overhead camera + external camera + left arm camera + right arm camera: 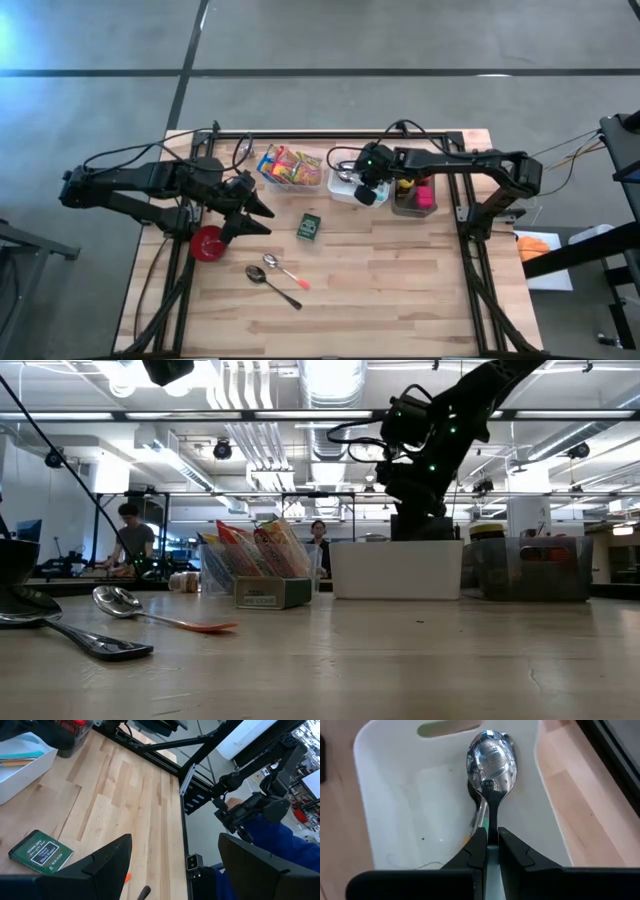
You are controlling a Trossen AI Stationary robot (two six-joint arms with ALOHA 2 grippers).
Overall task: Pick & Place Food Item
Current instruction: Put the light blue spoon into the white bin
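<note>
there, right pincer (490,851) pinches spoon (490,762) inside white bin (385,780), perhaps touching bottom.

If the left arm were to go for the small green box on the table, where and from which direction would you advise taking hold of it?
I would come straight down from above on the green box and close the jaws across its two long edges. It lies flat on its broad face, so only the thin sides offer a grip. It stands clear of the spoons and the white bin, and the left gripper, jaws open, is close by.
</note>
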